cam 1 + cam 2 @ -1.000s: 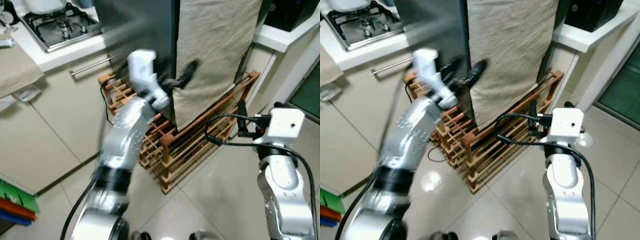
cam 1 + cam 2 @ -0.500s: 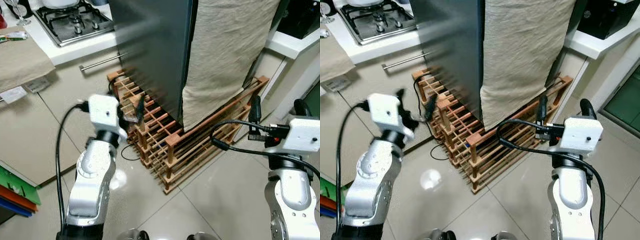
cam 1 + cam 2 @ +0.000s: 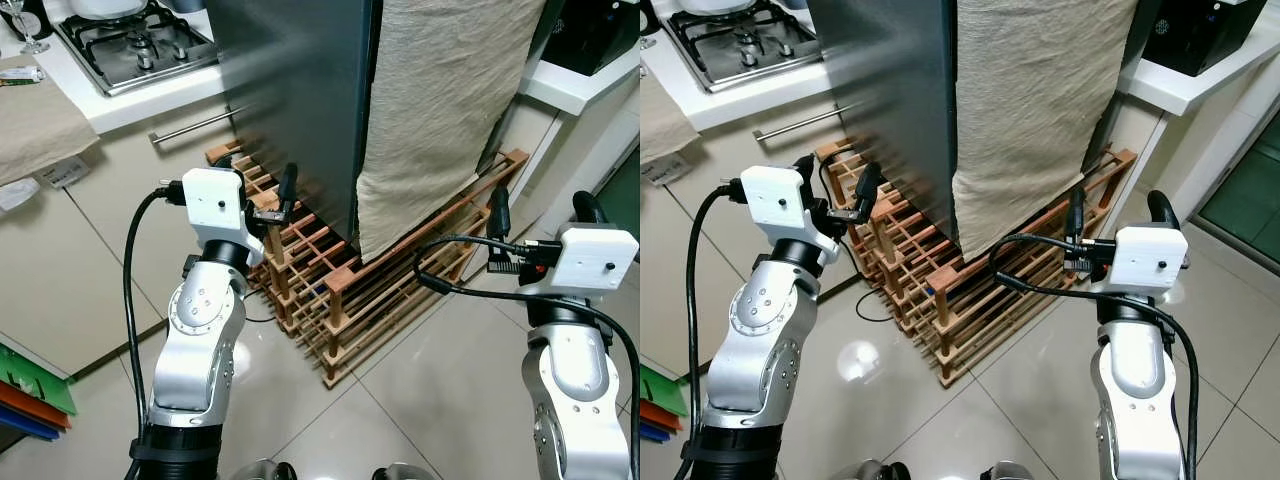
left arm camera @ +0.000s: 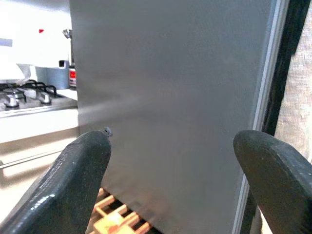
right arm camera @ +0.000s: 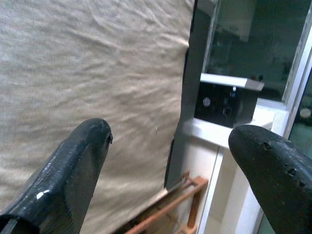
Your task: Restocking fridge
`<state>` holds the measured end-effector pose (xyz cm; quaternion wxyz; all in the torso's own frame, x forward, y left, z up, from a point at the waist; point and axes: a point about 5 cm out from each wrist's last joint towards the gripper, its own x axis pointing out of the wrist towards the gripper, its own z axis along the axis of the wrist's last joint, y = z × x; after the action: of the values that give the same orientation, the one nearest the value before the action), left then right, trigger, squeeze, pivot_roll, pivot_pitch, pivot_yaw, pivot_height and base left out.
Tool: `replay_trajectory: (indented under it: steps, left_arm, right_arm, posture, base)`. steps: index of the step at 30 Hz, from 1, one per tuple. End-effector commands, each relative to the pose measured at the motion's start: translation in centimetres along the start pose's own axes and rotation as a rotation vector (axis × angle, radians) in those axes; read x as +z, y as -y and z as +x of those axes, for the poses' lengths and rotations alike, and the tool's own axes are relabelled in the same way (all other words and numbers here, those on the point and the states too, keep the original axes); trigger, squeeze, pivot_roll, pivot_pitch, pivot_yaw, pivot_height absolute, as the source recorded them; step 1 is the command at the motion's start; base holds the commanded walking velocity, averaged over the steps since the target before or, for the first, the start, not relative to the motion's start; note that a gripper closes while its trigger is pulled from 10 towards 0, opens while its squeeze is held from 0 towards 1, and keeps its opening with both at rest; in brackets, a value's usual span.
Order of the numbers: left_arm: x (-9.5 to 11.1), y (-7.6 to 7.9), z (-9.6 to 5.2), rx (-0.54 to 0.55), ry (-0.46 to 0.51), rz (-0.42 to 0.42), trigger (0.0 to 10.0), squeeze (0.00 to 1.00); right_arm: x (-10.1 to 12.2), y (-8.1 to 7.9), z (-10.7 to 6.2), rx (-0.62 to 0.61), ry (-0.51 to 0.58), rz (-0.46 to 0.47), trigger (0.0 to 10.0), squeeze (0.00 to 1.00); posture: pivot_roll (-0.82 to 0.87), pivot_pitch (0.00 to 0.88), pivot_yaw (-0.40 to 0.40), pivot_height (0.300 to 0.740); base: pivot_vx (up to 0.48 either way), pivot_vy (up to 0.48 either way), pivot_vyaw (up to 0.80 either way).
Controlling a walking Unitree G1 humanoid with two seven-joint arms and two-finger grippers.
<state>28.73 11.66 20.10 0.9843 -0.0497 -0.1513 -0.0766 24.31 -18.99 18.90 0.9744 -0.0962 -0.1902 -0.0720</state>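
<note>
The fridge (image 3: 290, 90) is a tall dark grey steel body straight ahead, its door closed, with a beige cloth (image 3: 450, 100) hanging down its front. My left gripper (image 3: 286, 192) is held at chest height, a short way off the grey side panel, open with nothing in it. In the left wrist view its fingers (image 4: 73, 180) stand wide apart, facing the grey panel (image 4: 170, 87). My right gripper (image 3: 497, 222) hovers near the cloth's lower right corner, also open and empty. The right wrist view has its fingers (image 5: 68, 165) spread before the cloth (image 5: 97, 73).
A wooden slatted rack (image 3: 350, 290) lies on the tiled floor around the fridge's base, close to both arms. A gas hob (image 3: 140, 45) on a white counter is at the back left. A black appliance (image 3: 600, 35) sits on a white shelf at the right.
My left arm has come down from the fridge's edge by the cloth and now moves slowly at chest height. The right arm has barely moved. The camera has shifted slightly.
</note>
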Motion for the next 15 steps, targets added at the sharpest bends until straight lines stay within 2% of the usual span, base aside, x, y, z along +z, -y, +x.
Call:
replay_trajectory:
  steps: [1, 4, 6, 9, 11, 15]
  left_arm:
    - [1.5, -0.5, 0.3, 0.047, 0.067, 0.001, 10.0, 0.0]
    - [3.2, -0.9, 1.2, 0.075, 0.146, 0.047, 10.0, 0.0]
    - [4.2, -0.3, 1.6, 0.038, 0.194, 0.07, 10.0, 0.0]
    - [4.8, 0.3, 1.9, 0.002, 0.225, 0.08, 10.0, 0.0]
    - [6.0, 1.0, 2.6, -0.042, 0.277, 0.083, 10.0, 0.0]
    - [6.2, 1.2, 2.9, -0.049, 0.284, 0.076, 10.0, 0.0]
  right_arm:
    - [1.3, 0.0, 0.4, 0.013, 0.066, -0.022, 10.0, 0.52]
    - [3.5, -0.3, 1.3, 0.036, 0.167, -0.038, 10.0, 0.53]
    - [4.3, -0.2, 1.7, 0.028, 0.202, -0.037, 10.0, 0.53]
    - [4.9, -0.1, 2.1, 0.019, 0.23, -0.036, 10.0, 0.53]
    - [5.6, 0.1, 2.5, -0.002, 0.258, -0.034, 10.0, 0.53]
    - [5.6, 0.2, 2.6, -0.009, 0.258, -0.033, 10.0, 0.53]
  posture:
    - [-0.19, 0.033, 0.044, 0.74]
    - [-0.19, 0.031, 0.042, 0.74]
    - [-0.19, 0.028, 0.042, 0.74]
    - [-0.19, 0.025, 0.042, 0.74]
    - [-0.19, 0.023, 0.044, 0.74]
    - [-0.19, 0.023, 0.044, 0.74]
  base:
    - [0.48, 0.0, 0.0]
    - [0.48, 0.0, 0.0]
    - [0.48, 0.0, 0.0]
    - [0.48, 0.0, 0.0]
    - [0.48, 0.0, 0.0]
    - [0.48, 0.0, 0.0]
